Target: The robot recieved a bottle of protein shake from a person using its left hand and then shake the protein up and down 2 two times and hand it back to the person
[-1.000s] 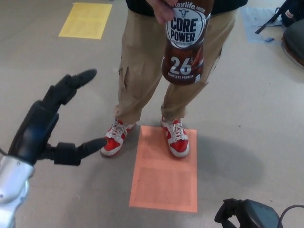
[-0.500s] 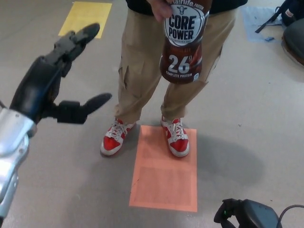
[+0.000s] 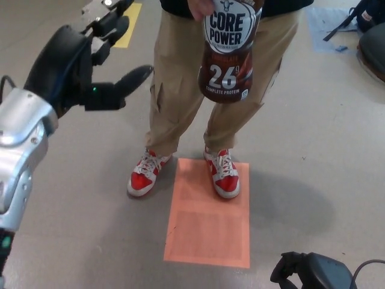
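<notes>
left hand: our left hand (image 3: 84,66) is up at the upper left of the head view, with nothing in it; the thumb (image 3: 133,78) sticks out toward picture right and the two fingers (image 3: 111,24) are spread above it, so the hand is open and empty.
right hand: we see only a dark part at the bottom right edge (image 3: 313,271); we cannot tell if this hand is open or closed.
bottle: the protein shake bottle (image 3: 228,51) hangs at the top centre, held from above by the person's hand (image 3: 201,9), in front of the person's khaki trousers (image 3: 174,78).
direction: from our left hand the bottle lies to picture right, that is toward the robot's right, at about the same height as the thumb. there is a clear gap between the thumb tip and the bottle's side; they do not touch.
long axis: the bottle stands nearly upright, top up and bottom down, so its long axis crosses the line of our reach.
nearer hand: the left hand is much nearer; the right one is low and well apart.
next move, as we judge: we should carry the open hand sideways toward the bottle's lower body, so thumb and fingers go around it below the person's grip.
</notes>
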{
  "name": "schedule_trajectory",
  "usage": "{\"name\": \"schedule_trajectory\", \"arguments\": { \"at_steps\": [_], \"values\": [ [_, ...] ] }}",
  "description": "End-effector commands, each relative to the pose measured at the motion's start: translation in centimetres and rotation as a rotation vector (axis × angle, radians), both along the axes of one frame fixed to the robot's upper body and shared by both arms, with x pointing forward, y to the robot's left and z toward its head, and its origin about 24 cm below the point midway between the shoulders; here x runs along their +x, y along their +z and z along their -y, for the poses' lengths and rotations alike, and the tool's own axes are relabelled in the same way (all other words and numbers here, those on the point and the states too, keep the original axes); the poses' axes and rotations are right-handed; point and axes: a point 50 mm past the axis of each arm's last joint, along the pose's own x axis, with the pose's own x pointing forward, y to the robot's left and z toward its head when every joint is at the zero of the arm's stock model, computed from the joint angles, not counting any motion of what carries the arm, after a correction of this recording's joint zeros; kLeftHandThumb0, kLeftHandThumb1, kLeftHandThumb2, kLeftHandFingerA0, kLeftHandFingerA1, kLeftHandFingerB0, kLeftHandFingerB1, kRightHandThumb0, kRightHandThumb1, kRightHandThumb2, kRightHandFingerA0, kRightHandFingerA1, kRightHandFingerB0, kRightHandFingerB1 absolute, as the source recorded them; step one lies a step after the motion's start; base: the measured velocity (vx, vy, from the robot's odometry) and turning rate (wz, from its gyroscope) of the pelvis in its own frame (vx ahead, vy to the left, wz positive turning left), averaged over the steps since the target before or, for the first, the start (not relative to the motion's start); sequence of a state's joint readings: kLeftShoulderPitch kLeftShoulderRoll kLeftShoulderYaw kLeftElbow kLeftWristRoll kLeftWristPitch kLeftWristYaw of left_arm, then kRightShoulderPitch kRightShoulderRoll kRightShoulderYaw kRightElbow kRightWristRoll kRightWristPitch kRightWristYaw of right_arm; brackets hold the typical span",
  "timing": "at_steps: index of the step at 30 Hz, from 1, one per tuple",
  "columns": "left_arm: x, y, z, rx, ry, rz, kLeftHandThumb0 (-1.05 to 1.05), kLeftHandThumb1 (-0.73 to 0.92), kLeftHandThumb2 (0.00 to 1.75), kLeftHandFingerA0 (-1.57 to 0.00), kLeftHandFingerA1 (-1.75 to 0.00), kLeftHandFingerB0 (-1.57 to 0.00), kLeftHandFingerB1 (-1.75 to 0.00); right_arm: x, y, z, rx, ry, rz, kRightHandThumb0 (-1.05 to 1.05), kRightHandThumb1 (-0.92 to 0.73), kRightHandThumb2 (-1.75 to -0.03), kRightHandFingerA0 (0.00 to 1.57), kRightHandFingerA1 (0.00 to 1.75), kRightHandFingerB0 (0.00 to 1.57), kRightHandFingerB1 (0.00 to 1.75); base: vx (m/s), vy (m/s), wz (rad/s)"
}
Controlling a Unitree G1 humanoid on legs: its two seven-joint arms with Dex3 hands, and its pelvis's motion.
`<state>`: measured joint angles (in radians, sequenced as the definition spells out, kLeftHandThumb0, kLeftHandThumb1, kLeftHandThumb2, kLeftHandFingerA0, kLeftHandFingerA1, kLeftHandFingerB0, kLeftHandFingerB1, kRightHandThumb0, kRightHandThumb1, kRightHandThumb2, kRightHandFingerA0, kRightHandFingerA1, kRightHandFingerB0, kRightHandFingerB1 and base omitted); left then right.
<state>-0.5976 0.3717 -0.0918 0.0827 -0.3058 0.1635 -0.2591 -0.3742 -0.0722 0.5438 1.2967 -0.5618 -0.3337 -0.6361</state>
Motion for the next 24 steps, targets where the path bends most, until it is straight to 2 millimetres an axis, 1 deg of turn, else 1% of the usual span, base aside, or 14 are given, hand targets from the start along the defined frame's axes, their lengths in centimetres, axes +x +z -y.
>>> {"name": "schedule_trajectory", "arguments": {
  "at_steps": [1, 2, 3, 4, 5, 6, 7, 12, 14, 15, 16, 20, 23, 24],
  "values": [
    [-0.3, 1.1, 6.1, -0.073, -0.353, -0.672, -0.88, 0.55, 0.91, -0.01, -0.21, 0.0, 0.0, 0.1, 0.1, 0.8, -0.04, 0.019, 0.014, -0.52, -0.57, -1.13, 0.91, 0.86, 0.87, 0.76, 0.0, 0.0, 0.0],
    [-0.4, 1.0, 6.4, -0.059, -0.361, -0.671, -0.89, 0.56, 0.92, -0.01, -0.23, 0.0, 0.0, 0.0, 0.1, 0.8, -0.04, 0.02, 0.015, -0.51, -0.56, -1.13, 0.95, 0.92, 0.89, 0.75, 0.0, 0.0, 0.0],
    [-0.5, 0.9, 6.7, -0.044, -0.369, -0.668, -0.89, 0.56, 0.92, -0.01, -0.23, 0.0, 0.0, 0.0, 0.1, 0.8, -0.039, 0.02, 0.019, -0.51, -0.56, -1.13, 0.95, 0.92, 0.89, 0.75, 0.0, 0.0, 0.0],
    [-0.5, 0.9, 7.0, -0.023, -0.378, -0.665, -0.91, 0.58, 0.94, -0.02, -0.23, 0.0, 0.0, 0.0, 0.2, 0.7, -0.04, 0.021, 0.024, -0.51, -0.55, -1.15, 0.98, 0.99, 0.87, 0.78, 0.0, 0.0, 0.0],
    [-0.6, 0.9, 7.2, -0.013, -0.385, -0.665, -0.92, 0.58, 0.94, -0.02, -0.23, 0.0, 0.0, 0.0, 0.2, 0.7, -0.04, 0.022, 0.024, -0.51, -0.55, -1.15, 0.97, 1.0, 0.87, 0.78, 0.0, 0.0, 0.0],
    [-0.7, 0.8, 7.4, -0.012, -0.391, -0.667, -0.92, 0.58, 0.94, -0.02, -0.23, 0.0, 0.0, 0.0, 0.1, 0.8, -0.041, 0.022, 0.023, -0.51, -0.55, -1.15, 0.97, 1.0, 0.87, 0.78, 0.0, 0.0, 0.0],
    [-0.8, 0.7, 7.6, -0.005, -0.4, -0.672, -0.92, 0.59, 0.95, -0.02, -0.23, 0.0, 0.0, -0.1, 0.1, 0.7, -0.035, 0.018, 0.023, -0.5, -0.56, -1.11, 0.97, 0.95, 0.9, 0.75, 0.0, 0.0, 0.0],
    [-1.0, 0.0, 8.6, 0.009, -0.417, -0.7, -0.93, 0.61, 0.96, 0.0, -0.19, 0.0, 0.0, 0.0, 0.2, 0.8, -0.021, 0.01, 0.027, -0.5, -0.57, -1.08, 0.97, 0.93, 0.9, 0.74, 0.0, 0.0, 0.0],
    [-1.1, -0.2, 8.9, 0.026, -0.43, -0.716, -0.93, 0.6, 0.96, 0.0, -0.18, 0.0, 0.0, 0.0, 0.2, 0.8, -0.019, 0.011, 0.025, -0.51, -0.56, -1.1, 0.99, 0.98, 0.88, 0.77, 0.0, 0.0, 0.0],
    [-1.2, -0.3, 9.0, 0.03, -0.429, -0.723, -0.92, 0.6, 0.96, 0.0, -0.18, 0.0, 0.0, 0.0, 0.2, 0.8, -0.018, 0.011, 0.025, -0.51, -0.59, -1.05, 0.97, 0.94, 0.9, 0.75, 0.0, 0.0, 0.0],
    [-1.2, -0.4, 9.1, 0.034, -0.428, -0.732, -0.92, 0.6, 0.96, 0.0, -0.18, 0.0, 0.0, 0.0, 0.2, 0.7, -0.016, 0.011, 0.025, -0.51, -0.59, -1.05, 0.97, 0.94, 0.9, 0.75, 0.0, 0.0, 0.0],
    [-1.3, -0.9, 9.5, 0.058, -0.42, -0.765, -0.87, 0.57, 0.95, 0.0, -0.19, 0.0, -0.06, 0.1, 0.3, 0.7, -0.016, 0.014, 0.025, -0.52, -0.6, -1.04, 0.94, 0.92, 0.89, 0.76, 0.0, 0.0, 0.0],
    [-1.4, -1.1, 9.7, 0.063, -0.424, -0.788, -0.89, 0.55, 0.94, 0.0, -0.16, 0.0, -0.04, 0.2, 0.3, 0.7, -0.012, 0.01, 0.022, -0.53, -0.61, -1.04, 0.93, 0.93, 0.88, 0.76, 0.0, 0.0, 0.0],
    [-1.4, -1.1, 9.8, 0.066, -0.43, -0.797, -0.92, 0.56, 0.93, 0.0, -0.11, 0.0, 0.0, 0.2, 0.3, 0.7, -0.015, 0.014, 0.031, -0.52, -0.61, -1.04, 0.96, 0.95, 0.89, 0.76, 0.0, 0.0, 0.0]
  ]
}}
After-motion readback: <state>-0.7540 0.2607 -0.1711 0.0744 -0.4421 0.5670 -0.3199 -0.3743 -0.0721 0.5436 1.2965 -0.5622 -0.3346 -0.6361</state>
